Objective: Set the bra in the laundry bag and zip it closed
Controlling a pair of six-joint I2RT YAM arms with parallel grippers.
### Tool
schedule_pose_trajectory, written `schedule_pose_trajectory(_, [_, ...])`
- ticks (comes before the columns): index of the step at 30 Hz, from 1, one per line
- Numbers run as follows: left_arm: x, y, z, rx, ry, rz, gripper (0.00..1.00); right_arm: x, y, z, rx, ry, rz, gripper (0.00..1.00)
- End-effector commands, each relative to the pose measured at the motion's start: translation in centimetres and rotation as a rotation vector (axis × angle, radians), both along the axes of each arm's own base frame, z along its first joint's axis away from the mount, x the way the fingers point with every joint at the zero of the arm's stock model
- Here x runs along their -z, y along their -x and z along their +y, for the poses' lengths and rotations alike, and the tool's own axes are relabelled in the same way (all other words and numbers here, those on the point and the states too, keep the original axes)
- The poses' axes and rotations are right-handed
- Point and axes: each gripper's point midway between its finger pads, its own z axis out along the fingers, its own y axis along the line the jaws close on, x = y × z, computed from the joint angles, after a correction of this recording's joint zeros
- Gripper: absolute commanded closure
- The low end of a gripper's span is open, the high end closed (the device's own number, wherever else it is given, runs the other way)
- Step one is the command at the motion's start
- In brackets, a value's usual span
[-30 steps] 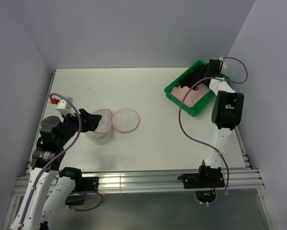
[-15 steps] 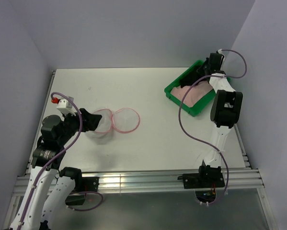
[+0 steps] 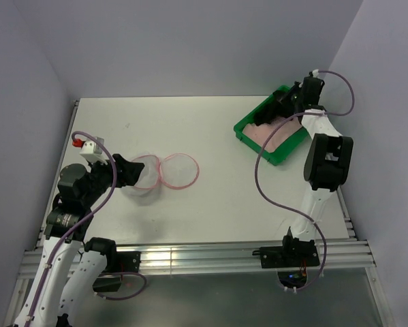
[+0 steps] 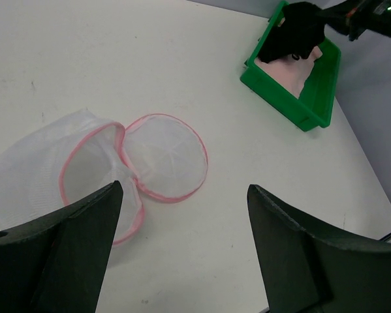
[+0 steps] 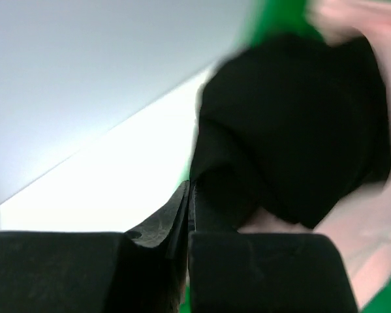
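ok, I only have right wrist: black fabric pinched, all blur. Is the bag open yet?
Observer: Yes. The bag lies unzipped, with its round flap folded out beside it.
Operator: Left pincer holding it?
Observer: No. The left pincer is wide open just short of the bag, gripping nothing.
Operator: Where's my load?
Observer: The bra is bunched in the right pincer over the tray's far corner. A pink cloth lies in the tray below it.
Operator: Which way to the bag?
Observer: The tray is far right and the bag near left, so it's a diagonal carry.
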Motion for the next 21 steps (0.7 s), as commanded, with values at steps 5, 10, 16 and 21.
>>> schedule_pose_trajectory(5, [-0.8,-0.4,-0.1,0.010,0.003,-0.035,0.16,-21.0,8.9,9.0,-0.391,-0.046,-0.480,1.00])
schedule_pose_trajectory(10, [-1.7,-0.4,-1.1,0.054,0.047,-0.037,0.16,-17.3,18.5,14.3,-0.517,-0.181,-0.458,1.00])
schedule_pose_trajectory(16, [-3.2,0.1,-2.8,0.144,0.113,-0.029,0.15,-3.2,29.1,20.4,-0.647,-0.207,-0.157,1.00])
schedule_pose_trajectory(21, [-2.4,0.2,-4.5,0.206,0.153,0.033,0.13,4.7,36.5,18.8,-0.560,-0.158,0.032,0.77])
